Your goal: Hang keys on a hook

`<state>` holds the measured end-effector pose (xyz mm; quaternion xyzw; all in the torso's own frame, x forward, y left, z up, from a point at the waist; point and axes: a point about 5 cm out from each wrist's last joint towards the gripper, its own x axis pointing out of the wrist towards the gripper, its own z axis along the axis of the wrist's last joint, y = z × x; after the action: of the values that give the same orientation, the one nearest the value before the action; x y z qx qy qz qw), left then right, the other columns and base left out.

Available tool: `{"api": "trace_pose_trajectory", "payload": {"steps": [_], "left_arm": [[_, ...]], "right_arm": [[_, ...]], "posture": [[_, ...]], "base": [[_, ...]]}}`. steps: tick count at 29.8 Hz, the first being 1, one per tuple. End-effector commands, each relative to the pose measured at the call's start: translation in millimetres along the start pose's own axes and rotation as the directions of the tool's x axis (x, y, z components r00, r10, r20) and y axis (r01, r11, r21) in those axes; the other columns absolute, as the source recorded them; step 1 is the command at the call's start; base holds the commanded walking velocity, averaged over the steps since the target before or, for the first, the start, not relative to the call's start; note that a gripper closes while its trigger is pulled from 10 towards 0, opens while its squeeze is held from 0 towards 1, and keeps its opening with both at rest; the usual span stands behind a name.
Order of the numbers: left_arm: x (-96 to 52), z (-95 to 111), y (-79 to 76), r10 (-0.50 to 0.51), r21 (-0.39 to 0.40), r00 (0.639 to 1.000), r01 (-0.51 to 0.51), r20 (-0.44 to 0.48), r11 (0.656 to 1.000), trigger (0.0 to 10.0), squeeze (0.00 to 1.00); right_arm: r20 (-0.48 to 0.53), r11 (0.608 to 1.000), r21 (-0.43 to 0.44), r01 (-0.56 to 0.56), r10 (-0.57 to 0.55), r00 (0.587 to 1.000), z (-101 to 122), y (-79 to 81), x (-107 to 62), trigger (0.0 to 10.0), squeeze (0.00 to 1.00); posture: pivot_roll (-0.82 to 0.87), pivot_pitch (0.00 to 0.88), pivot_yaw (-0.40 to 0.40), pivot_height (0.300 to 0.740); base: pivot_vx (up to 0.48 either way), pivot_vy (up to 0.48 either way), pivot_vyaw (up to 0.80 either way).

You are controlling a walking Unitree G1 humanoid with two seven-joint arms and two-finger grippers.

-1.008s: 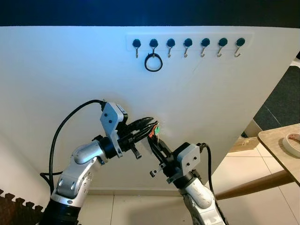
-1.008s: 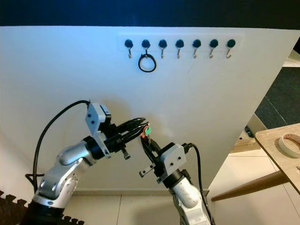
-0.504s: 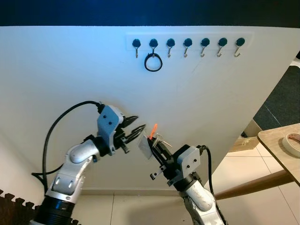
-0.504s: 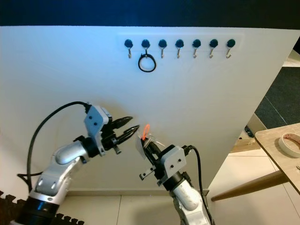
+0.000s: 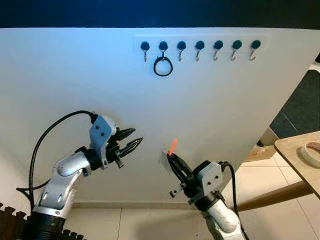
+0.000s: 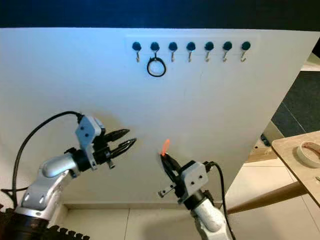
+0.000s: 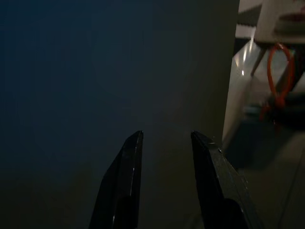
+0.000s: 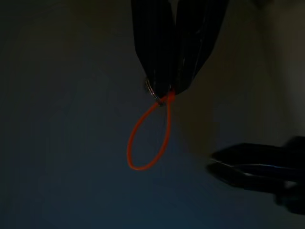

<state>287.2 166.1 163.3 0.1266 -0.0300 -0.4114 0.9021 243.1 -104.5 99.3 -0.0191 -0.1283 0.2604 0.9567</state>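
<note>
My right gripper [image 5: 170, 158] is shut on the keys' metal ring, low in front of the white wall. The keys' orange loop [image 5: 172, 146] sticks up from its fingertips; in the right wrist view the orange loop [image 8: 148, 134] juts out beyond the closed fingers [image 8: 164, 45]. My left gripper [image 5: 135, 139] is open and holds nothing, a short way to the left of the keys. In the left wrist view its fingers [image 7: 131, 162] stand apart before the dark wall. A row of several black-capped hooks [image 5: 200, 46] runs high on the wall, well above both grippers.
A black ring [image 5: 163, 66] hangs on the second hook from the left. A wooden table [image 5: 300, 155] with a roll of tape [image 5: 312, 152] stands at the right. Tiled floor [image 5: 150, 222] lies below the wall.
My left gripper let go of the keys, opened and drew back to the left. The right gripper kept the keys, turned the orange loop upward and shifted slightly right and down.
</note>
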Motion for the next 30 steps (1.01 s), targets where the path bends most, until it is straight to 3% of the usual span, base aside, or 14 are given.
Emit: {"api": "trace_pose_trajectory", "payload": {"steps": [1,3,8,11,12,14,19,24,25,26,28,30], "left_arm": [[-4.5,-10.1,-1.6,-0.023,0.015,0.997,0.024,-0.075,1.0,10.0,0.0],[-5.4,-19.3,-5.3,-0.033,0.029,0.991,0.037,-0.128,0.999,10.0,0.0],[-0.8,-26.6,-19.9,-0.07,0.003,0.989,0.071,-0.13,0.997,10.0,0.0],[5.6,-24.3,-30.5,-0.086,-0.037,0.993,0.083,-0.077,0.996,10.0,0.0],[12.1,-19.1,-38.5,-0.084,-0.069,0.996,0.083,-0.007,0.994,10.0,0.0],[13.3,-17.9,-39.9,-0.082,-0.074,0.997,0.082,0.007,0.994,10.0,0.0],[32.9,9.5,-49.4,0.019,-0.141,0.976,0.012,0.217,0.99,10.0,0.0],[41.1,19.2,-45.2,0.169,-0.126,0.943,-0.138,0.286,0.982,10.0,0.0],[41.1,19.2,-45.2,0.169,-0.126,0.943,-0.138,0.286,0.982,10.0,0.0],[43.0,23.3,-48.4,0.195,-0.146,0.93,-0.155,0.312,0.977,10.0,0.0],[44.4,26.3,-52.9,0.193,-0.148,0.925,-0.151,0.327,0.977,10.0,0.0],[46.2,28.6,-58.0,0.171,-0.123,0.926,-0.137,0.336,0.983,10.0,0.0]], "right_arm": [[-0.087,0.998,0.017,0.055,-0.053,0.995,-12.0,-7.2,-4.0,0.0,0.0],[-0.143,0.994,0.023,0.109,-0.105,0.984,-19.8,-14.4,-3.2,0.0,0.0],[-0.097,0.991,0.017,0.132,-0.13,0.987,-11.1,-21.3,9.7,0.0,0.0],[-0.059,0.99,-0.027,0.139,-0.14,0.988,-0.9,-25.7,23.4,0.0,0.0],[-0.034,0.984,-0.074,0.163,-0.165,0.986,8.8,-31.8,35.9,0.0,0.0],[-0.03,0.982,-0.083,0.169,-0.172,0.985,10.6,-33.1,38.2,0.0,0.0],[0.018,0.949,-0.194,0.247,-0.248,0.969,33.2,-51.4,62.6,0.0,0.0],[0.084,0.895,-0.295,0.335,-0.325,0.942,50.6,-66.4,70.0,0.0,0.0],[0.084,0.895,-0.295,0.335,-0.325,0.942,50.6,-66.4,70.0,0.0,0.0],[0.142,0.862,-0.318,0.395,-0.369,0.919,60.6,-72.7,70.8,0.0,0.0],[0.191,0.846,-0.315,0.431,-0.388,0.902,68.4,-74.3,71.4,0.0,0.0],[0.248,0.848,-0.29,0.444,-0.382,0.891,75.5,-72.1,71.3,0.0,0.0]], "posture": [[0.04,0.08,0.017,0.74],[0.04,0.08,0.018,0.74],[0.04,0.079,0.019,0.74],[0.04,0.08,0.017,0.74],[0.04,0.081,0.015,0.74],[0.04,0.081,0.015,0.74],[0.04,0.084,0.012,0.74],[0.04,0.086,0.009,0.74],[0.04,0.086,0.009,0.74],[0.03,0.089,0.009,0.74],[0.03,0.089,0.008,0.74],[0.03,0.09,0.007,0.74]], "base": [[0.0,0.0,0.0],[0.0,0.0,0.0],[0.0,0.0,0.0],[0.0,0.0,0.0],[0.0,0.0,0.0],[0.0,0.0,0.0],[0.0,0.0,0.0],[0.0,0.0,0.0],[0.0,0.0,0.0],[0.0,0.0,0.0],[0.0,0.0,0.0],[0.0,0.0,0.0]]}}
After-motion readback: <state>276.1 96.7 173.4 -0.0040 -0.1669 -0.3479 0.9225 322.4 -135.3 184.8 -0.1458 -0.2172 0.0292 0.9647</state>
